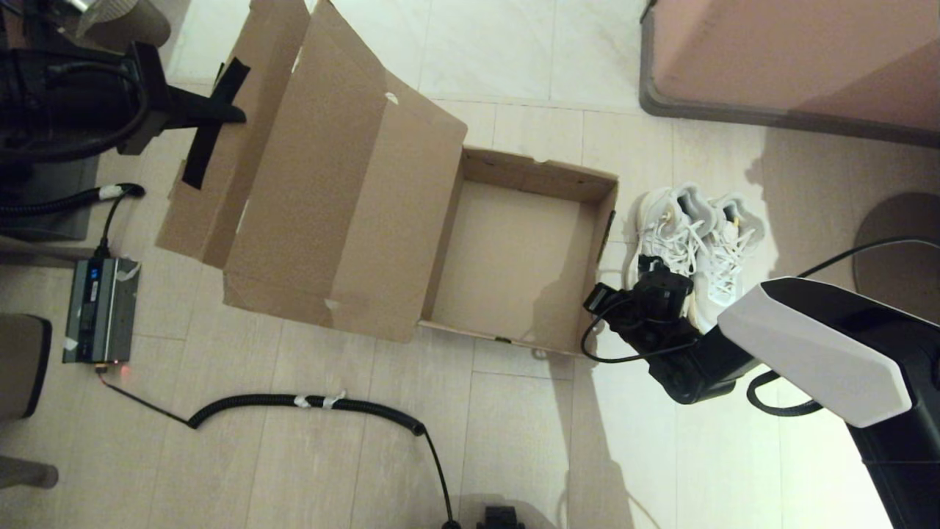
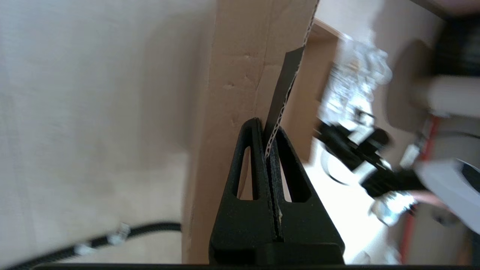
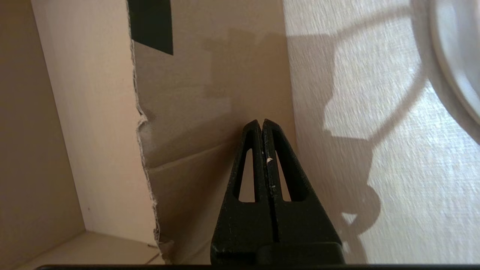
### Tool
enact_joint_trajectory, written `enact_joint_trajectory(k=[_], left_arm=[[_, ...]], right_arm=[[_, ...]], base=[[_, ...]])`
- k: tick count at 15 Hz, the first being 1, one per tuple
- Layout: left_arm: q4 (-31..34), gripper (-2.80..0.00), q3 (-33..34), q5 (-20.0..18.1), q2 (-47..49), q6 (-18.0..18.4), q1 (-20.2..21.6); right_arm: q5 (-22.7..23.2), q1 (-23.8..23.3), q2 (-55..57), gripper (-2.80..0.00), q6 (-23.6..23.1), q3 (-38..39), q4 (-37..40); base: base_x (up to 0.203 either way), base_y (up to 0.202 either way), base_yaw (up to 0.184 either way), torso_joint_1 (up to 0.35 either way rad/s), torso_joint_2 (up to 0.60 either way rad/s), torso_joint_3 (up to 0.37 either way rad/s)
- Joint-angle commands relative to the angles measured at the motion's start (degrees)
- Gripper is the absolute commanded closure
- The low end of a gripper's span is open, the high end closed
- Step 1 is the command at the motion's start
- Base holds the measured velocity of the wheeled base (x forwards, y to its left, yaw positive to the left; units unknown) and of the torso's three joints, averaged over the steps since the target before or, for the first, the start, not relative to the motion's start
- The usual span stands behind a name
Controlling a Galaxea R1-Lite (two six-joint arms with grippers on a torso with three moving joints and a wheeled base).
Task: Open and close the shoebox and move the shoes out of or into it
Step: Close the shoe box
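Note:
The brown shoebox (image 1: 540, 173) sits open on the floor, its inside bare. Its hinged lid (image 1: 323, 184) stands raised to the left. My left gripper (image 1: 233, 114) is shut on the lid flap's edge at the dark tape strip (image 1: 213, 125); in the left wrist view the corrugated flap edge (image 2: 279, 97) runs between the fingertips of the left gripper (image 2: 267, 137). The off-white shoes (image 1: 698, 235) lie side by side on the floor right of the box. My right gripper (image 3: 261, 123) is shut on nothing, low beside the box's outer right wall (image 3: 210, 93), near the shoes' toes.
A grey power unit (image 1: 99, 308) and a coiled black cable (image 1: 316, 402) lie on the tiles at front left. A pink-brown furniture piece (image 1: 793, 59) fills the back right. A round dark base (image 1: 903, 242) sits right of the shoes.

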Motion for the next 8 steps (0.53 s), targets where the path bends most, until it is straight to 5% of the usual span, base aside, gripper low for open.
enact_joint_trajectory(k=[1, 8], left_arm=[[2.02, 0.00, 0.00, -0.27, -3.70, -0.50, -2.12], [5.12, 0.00, 1.22, -0.39, -7.87, -5.48, -10.73]], right_arm=[[-0.24, 0.18, 1.21, 0.00, 0.12, -1.42, -0.27], [-1.54, 1.16, 2.69, 0.00, -0.02, -4.69, 1.17]], base=[[0.000, 0.000, 0.000, 0.000, 0.00, 0.000], [0.000, 0.000, 0.000, 0.000, 0.00, 0.000]])
